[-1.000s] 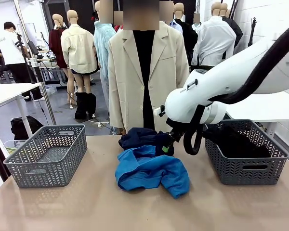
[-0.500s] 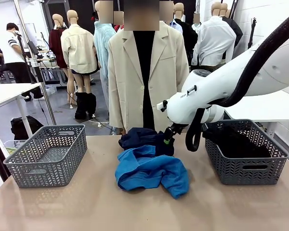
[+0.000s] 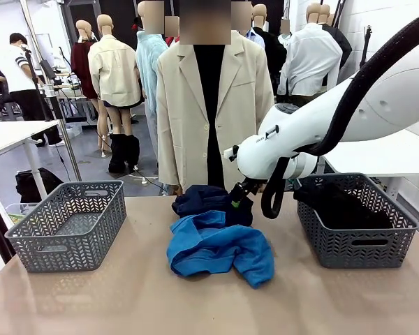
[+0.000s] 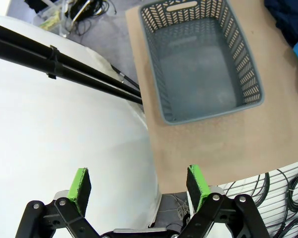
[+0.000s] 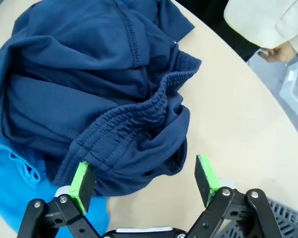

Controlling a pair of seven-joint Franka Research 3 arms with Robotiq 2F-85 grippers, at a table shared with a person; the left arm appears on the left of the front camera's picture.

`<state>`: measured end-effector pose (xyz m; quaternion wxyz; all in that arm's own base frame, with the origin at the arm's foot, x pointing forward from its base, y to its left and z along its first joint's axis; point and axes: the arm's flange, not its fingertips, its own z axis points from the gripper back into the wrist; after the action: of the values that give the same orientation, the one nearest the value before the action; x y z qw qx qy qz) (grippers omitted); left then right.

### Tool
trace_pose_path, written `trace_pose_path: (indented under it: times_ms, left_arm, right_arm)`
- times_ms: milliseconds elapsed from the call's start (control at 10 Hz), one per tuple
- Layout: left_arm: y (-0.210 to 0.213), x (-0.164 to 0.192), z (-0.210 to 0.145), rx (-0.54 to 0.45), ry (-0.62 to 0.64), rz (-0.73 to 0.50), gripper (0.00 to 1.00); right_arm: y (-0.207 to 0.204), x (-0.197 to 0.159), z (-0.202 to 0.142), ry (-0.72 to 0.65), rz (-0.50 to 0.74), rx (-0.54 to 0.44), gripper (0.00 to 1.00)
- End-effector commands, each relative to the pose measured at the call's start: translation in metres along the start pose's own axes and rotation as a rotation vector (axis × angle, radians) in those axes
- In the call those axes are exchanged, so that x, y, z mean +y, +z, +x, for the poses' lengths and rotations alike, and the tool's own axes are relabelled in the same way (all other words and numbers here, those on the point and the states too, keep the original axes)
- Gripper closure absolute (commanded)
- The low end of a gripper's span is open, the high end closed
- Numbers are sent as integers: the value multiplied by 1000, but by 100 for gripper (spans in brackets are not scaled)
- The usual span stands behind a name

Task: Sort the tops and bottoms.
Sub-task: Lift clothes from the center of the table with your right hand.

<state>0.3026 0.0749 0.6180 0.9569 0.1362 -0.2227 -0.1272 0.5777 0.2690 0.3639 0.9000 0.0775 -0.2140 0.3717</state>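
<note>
I see right gripper (image 5: 143, 171) spread wide, empty, just above navy bottoms (image 5: 89, 84) at frame centre. Waistband (image 5: 139, 115) runs lower left to upper right between pads. Left gripper (image 4: 139, 184) also wide, well apart; right arm nearer.

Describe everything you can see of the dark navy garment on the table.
The dark navy garment is soft knit fabric, crumpled in a heap, with a gathered elastic waistband. It lies on the table at the far middle, touching the bright blue top. The open right pincer stands over its waistband edge.
</note>
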Motion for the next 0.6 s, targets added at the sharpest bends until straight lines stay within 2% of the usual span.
trace_pose_path:
  times_ms: [0, 100, 200, 500]
  left_arm:
    - [-2, 2, 0, -8, 11, 12, 0]
    - [-2, 2, 0, -8, 11, 12, 0]
    - [-2, 2, 0, -8, 11, 12, 0]
    - [-2, 2, 0, -8, 11, 12, 0]
  right_arm:
    - [-6, -4, 7, -30, 36, 0, 0]
    - [-8, -2, 7, -29, 50, 0, 0]
    - [-6, -1, 6, -32, 60, -7, 5]
    - [-1, 0, 4, -38, 59, -11, 64]
